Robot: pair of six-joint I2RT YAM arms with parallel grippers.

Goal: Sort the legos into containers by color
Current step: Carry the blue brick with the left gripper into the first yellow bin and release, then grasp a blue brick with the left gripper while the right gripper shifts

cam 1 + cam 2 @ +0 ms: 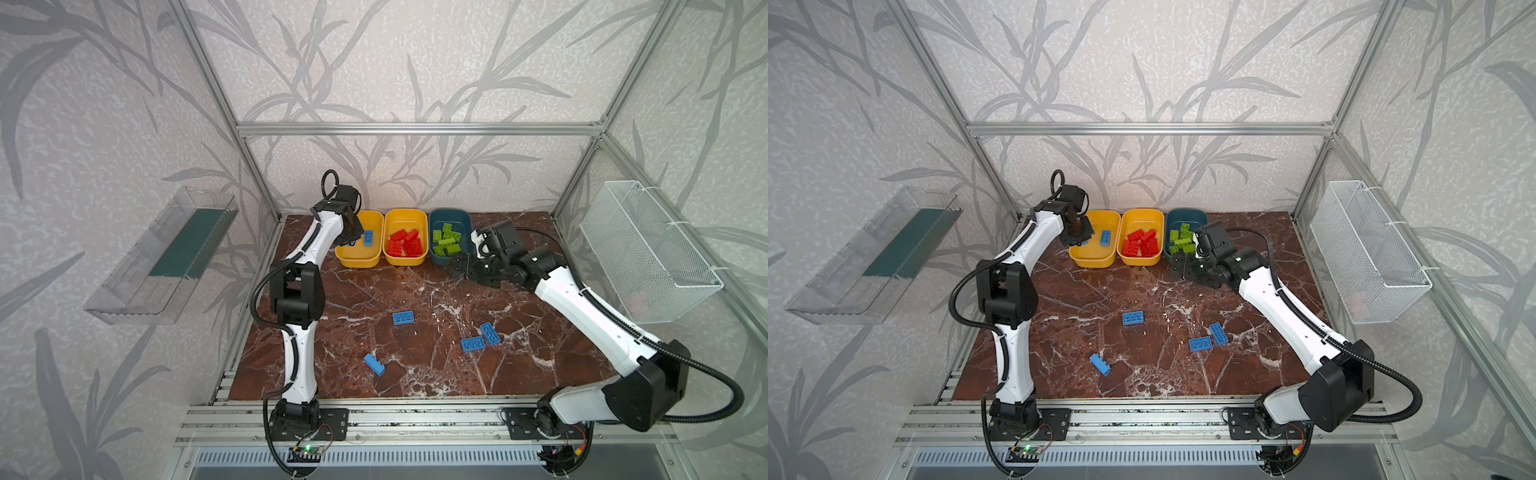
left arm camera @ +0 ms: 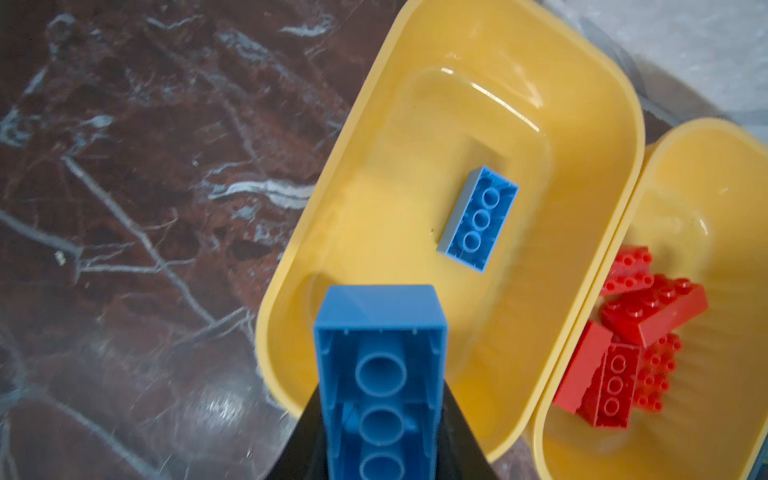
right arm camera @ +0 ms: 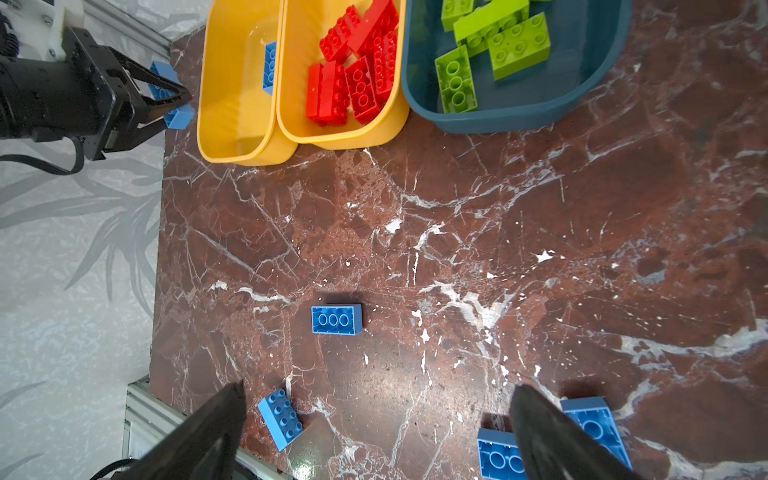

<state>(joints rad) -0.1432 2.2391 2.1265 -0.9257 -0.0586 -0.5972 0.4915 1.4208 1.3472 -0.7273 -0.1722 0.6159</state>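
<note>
At the left end of the tub row, in the upper middle of both top views, my left gripper point(image 1: 352, 237) is clenched on a blue studded plastic brick point(image 2: 380, 365). The left wrist view shows its hollow underside at the lower centre, at the edge of the left yellow rounded plastic tub point(image 2: 374, 187). I cannot tell if it is fully above the inside. I judge I hold it here for dropping, because one blue brick point(image 2: 478, 218) lies on this tub's floor, so this is the blue tub.

To the right, the middle yellow tub point(image 1: 405, 260) keeps the red bricks point(image 1: 406, 244), and the dark teal tub point(image 1: 453, 214) keeps the lime green bricks point(image 1: 446, 242). Just in front of the teal tub, my right gripper point(image 1: 461, 268) has its jaws wide apart and empty above the red-brown marble tabletop point(image 1: 374, 291). Four loose blue bricks point(image 1: 403, 318) lie in the lower middle, well apart from the tubs. I think they are the remaining work.
</note>
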